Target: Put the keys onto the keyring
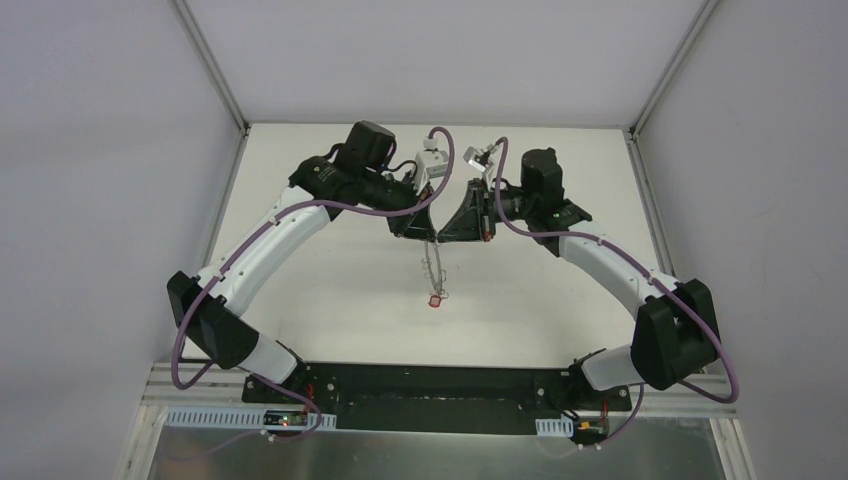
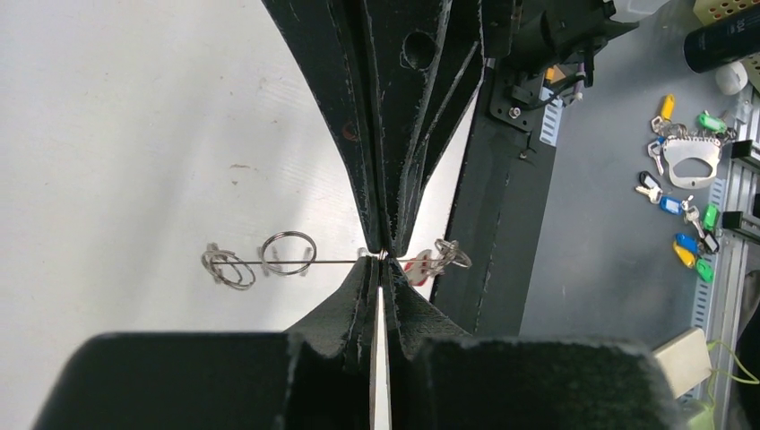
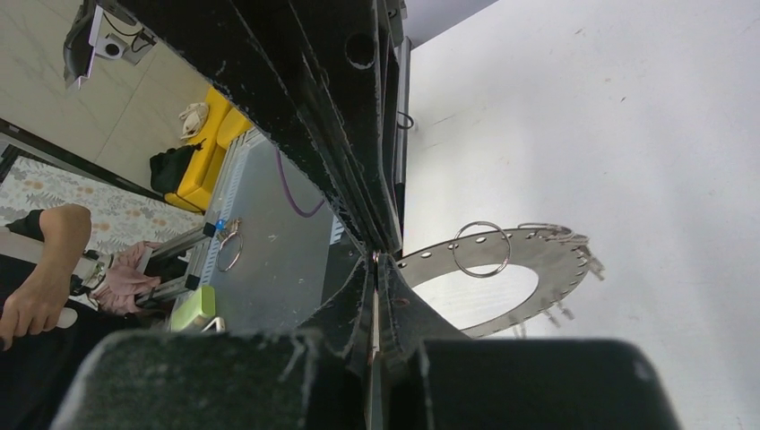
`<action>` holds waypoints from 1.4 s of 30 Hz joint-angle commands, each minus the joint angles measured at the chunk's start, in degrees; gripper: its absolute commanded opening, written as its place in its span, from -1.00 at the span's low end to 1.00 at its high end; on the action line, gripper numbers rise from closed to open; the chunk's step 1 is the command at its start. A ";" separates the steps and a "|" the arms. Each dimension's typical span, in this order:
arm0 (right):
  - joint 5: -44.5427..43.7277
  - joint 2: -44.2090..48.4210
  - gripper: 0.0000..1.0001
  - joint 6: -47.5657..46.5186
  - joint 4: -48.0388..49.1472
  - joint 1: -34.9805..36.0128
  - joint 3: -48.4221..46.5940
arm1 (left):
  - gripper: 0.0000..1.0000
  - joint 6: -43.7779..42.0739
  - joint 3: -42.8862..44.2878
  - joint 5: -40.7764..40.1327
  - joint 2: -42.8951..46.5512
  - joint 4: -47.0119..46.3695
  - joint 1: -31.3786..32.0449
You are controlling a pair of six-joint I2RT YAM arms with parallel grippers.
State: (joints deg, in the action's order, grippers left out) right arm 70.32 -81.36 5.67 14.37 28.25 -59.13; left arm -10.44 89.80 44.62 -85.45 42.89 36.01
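**Figure.** Two-handed hold on the ring, seen from both wrists and from above.

The left hand [image 2: 380,265] was clamped on the rim of the keyring [image 3: 560,260]. The right hand [image 3: 375,265] met it tip to tip at the same spot, its fingers together. Whether they pinched the plate itself or one of its small fittings could not be told.

The keyring was held clear of the white surface [image 3: 627,134], between the two arms. It appeared edge-on as a thin line to the left wrist and as a flat grey band to the right wrist. Wire loops [image 2: 288,253] stood along its rim. A red-headed key [image 2: 418,267] hung well below the pinch (threaded or merely resting: unclear), and no other key could be made out.

The step in hand was judged to be steadying the ring for threading. Done well, one hand would keep a firm hold on the flat plate while the other worked a single loop. Two hands crowded on one point leave little room, so they should be spaced apart along the rim. The plate should also be kept from twisting, so that the hanging key does not swing.
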 commanded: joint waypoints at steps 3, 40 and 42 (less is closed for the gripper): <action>1.00 2.34 -1.00 10.51 12.88 -1.61 1.16 | -0.53 2.80 -3.59 7.43 2.79 -8.59 -2.41; -6.88 -1.39 -1.00 40.29 50.11 -6.94 9.76 | -0.65 41.30 -19.52 17.20 3.94 -55.29 -7.88; -6.87 -1.34 -1.00 40.39 50.37 -7.05 9.78 | -0.64 41.07 -19.70 17.34 3.89 -55.22 -7.88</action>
State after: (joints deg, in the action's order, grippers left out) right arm 64.29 -83.00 45.17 59.86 21.85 -49.76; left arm 29.65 70.43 59.05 -81.45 -9.15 28.05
